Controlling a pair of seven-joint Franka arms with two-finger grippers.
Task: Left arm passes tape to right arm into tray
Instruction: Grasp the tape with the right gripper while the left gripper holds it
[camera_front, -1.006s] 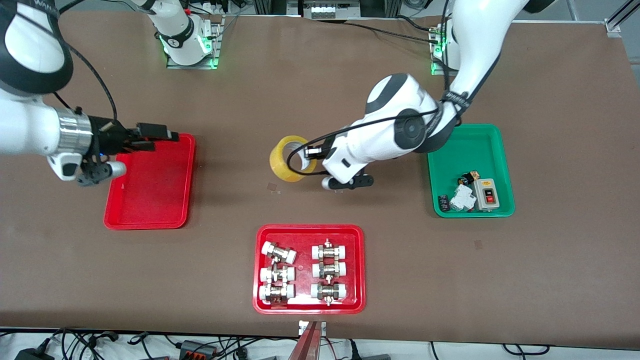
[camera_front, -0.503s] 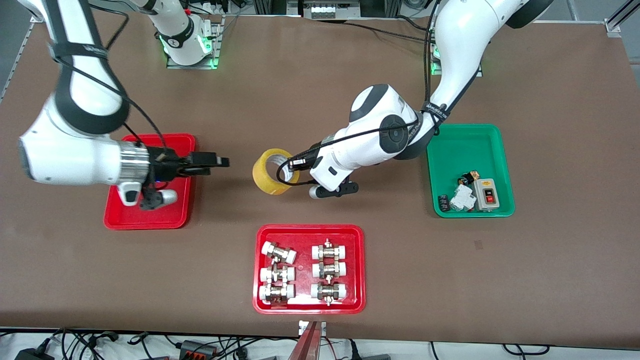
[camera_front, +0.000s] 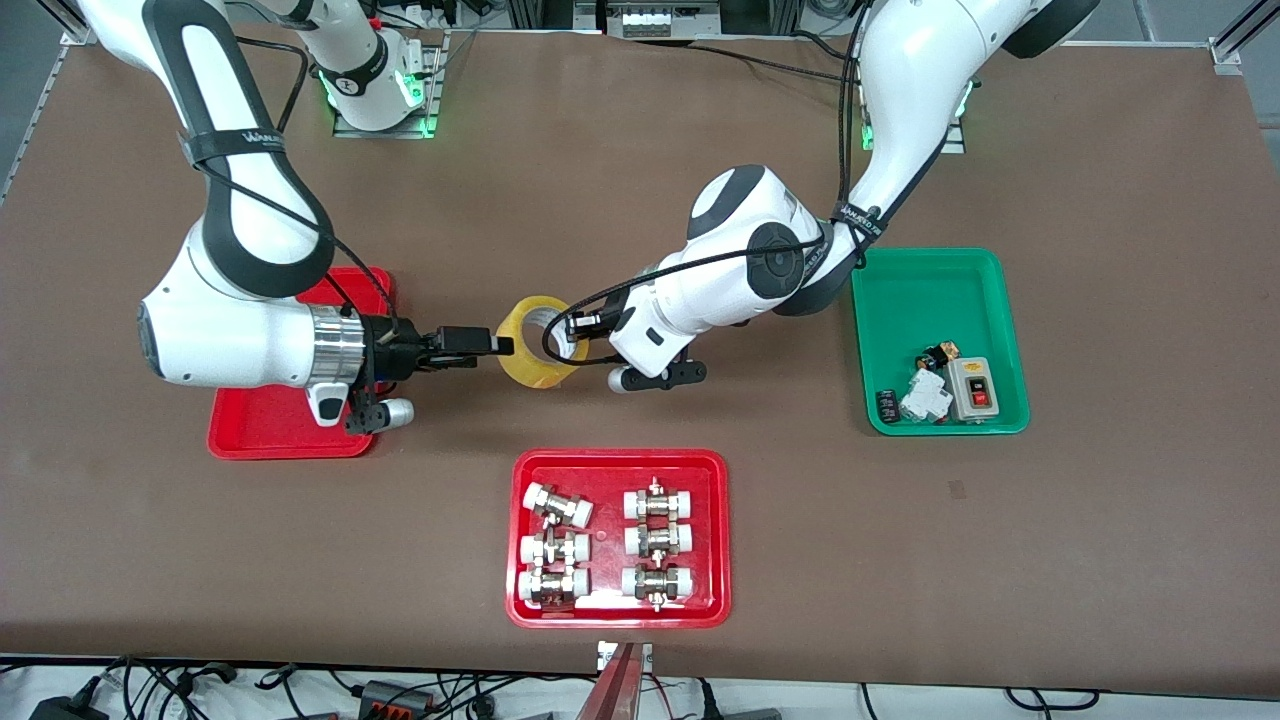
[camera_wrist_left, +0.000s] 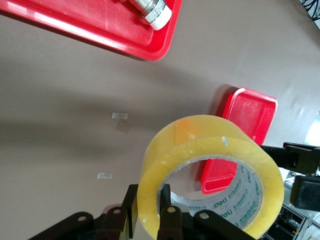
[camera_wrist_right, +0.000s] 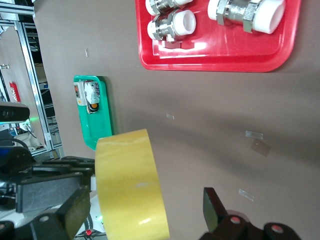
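Reaching out over the bare brown tabletop, the right gripper (camera_front: 500, 347) has its black fingers spread apart either side of the tape (camera_front: 537, 341), one flat finger pad (camera_wrist_right: 76, 206) just beside the roll's smooth yellow wall; whether it touches, I cannot tell. At about nine o'clock from the roll sits the plain tray (camera_front: 250, 435), glossy red plastic with rounded corners and a low rim, partly under the right arm (camera_front: 235, 340) with its shiny silver wrist ring. The tape, a translucent yellow ring with a pale printed core, hangs in the air above the table, near its middle. The left gripper (camera_front: 572, 335) is clamped through the rim, one finger (camera_wrist_left: 169, 220) inside the core. At six o'clock lies a red tray of white-capped metal fittings (camera_front: 618, 538); at three o'clock, a green tray (camera_front: 940, 275).
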